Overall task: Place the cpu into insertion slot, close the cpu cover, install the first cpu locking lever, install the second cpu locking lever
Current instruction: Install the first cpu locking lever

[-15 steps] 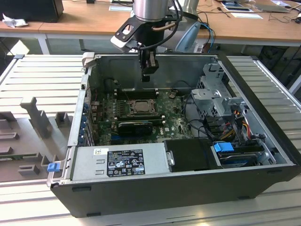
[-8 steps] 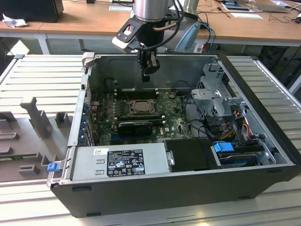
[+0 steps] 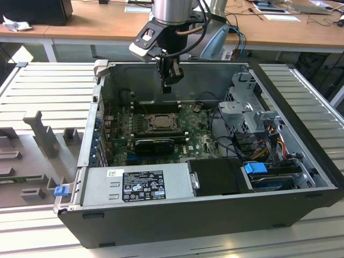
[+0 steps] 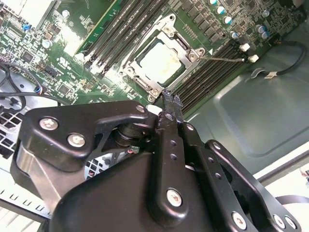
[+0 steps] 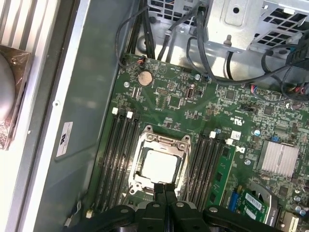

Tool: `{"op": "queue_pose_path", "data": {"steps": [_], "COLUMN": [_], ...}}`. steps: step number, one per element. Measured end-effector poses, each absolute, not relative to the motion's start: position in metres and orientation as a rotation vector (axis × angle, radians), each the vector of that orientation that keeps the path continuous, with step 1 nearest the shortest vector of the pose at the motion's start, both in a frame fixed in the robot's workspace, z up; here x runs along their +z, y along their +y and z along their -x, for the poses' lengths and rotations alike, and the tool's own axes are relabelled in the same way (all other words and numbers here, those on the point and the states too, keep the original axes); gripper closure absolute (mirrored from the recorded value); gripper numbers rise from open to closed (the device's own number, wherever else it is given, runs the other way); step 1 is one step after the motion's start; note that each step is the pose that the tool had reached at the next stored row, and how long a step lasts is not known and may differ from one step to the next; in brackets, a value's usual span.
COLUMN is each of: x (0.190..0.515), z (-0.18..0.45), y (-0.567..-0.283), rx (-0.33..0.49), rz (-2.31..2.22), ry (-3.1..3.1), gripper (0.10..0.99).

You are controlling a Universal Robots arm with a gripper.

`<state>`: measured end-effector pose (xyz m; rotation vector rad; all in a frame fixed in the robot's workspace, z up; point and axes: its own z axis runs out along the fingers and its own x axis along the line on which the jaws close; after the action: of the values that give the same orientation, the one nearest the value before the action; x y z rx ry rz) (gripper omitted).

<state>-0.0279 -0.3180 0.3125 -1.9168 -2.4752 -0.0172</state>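
Observation:
The cpu (image 5: 159, 166) lies flat in the insertion slot (image 3: 160, 121) on the green board, its pale top showing in both wrist views (image 4: 159, 62). The cpu cover (image 5: 145, 145) rests down around it as a dull metal frame (image 4: 186, 46). One thin locking lever (image 4: 224, 59) sticks out sideways from the socket over the memory slots. My gripper (image 3: 166, 86) hangs above the socket's far edge, clear of the board. Its black fingers (image 5: 158, 193) are pressed together, shut with nothing between them (image 4: 169, 96).
Black memory slots (image 5: 118, 154) flank the socket on both sides. A grey power-supply box (image 3: 137, 183) fills the case's near side. A metal drive cage (image 3: 252, 110) with cables stands at the exterior view's right. The case wall (image 3: 177, 72) rises close behind the gripper.

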Motion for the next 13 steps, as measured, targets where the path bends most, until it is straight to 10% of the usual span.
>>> {"op": "queue_pose_path", "data": {"steps": [13], "x": [0.3125], "z": [0.0278], "y": [-0.3181], "rx": [-0.017], "rz": [1.844], "ry": [-2.529], "gripper": [0.980]}}
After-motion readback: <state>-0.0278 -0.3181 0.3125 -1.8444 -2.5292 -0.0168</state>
